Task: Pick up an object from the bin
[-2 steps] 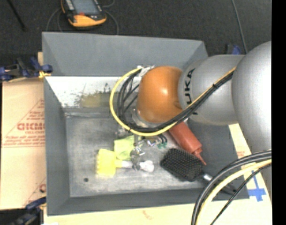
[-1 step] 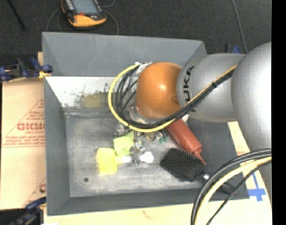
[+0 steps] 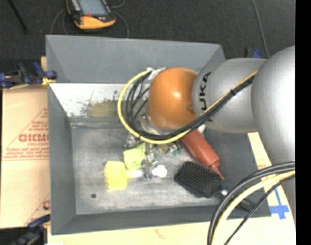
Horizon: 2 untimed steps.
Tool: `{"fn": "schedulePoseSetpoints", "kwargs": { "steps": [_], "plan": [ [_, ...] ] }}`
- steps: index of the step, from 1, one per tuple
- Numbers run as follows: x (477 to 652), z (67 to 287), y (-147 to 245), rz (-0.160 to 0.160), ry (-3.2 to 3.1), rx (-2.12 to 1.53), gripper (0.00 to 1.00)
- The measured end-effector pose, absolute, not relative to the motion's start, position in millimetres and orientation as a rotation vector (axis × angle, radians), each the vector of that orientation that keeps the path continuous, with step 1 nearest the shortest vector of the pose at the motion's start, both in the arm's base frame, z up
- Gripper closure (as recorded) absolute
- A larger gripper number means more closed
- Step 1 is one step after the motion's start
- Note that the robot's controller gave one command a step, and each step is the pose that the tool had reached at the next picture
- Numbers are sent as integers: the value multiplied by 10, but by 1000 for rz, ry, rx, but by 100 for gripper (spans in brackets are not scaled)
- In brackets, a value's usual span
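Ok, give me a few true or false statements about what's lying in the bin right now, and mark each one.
1. A black hairbrush lies in the lower right part of the bin. True.
2. The red bottle lies against the bin's left wall. False: it lies right of centre, next to the hairbrush, partly under the arm.
3. A pale yellow thing lies on the bin floor, left of the hairbrush. True.
4. The arm's orange cover is outside the bin. False: it is over the bin's middle.
5. The hairbrush lies on top of the pale yellow thing. False: they lie apart.
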<state>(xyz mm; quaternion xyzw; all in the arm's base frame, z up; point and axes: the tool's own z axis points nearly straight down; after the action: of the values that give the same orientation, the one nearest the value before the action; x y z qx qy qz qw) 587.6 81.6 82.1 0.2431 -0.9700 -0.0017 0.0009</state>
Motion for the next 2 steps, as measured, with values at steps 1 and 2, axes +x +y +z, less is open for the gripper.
{"fn": "schedulePoseSetpoints", "kwargs": {
  "steps": [1,2],
  "plan": [
    [5866,852,812,-5,-3042,764,100],
    [5867,1018,794,1,-3048,763,100]
  ]
}}
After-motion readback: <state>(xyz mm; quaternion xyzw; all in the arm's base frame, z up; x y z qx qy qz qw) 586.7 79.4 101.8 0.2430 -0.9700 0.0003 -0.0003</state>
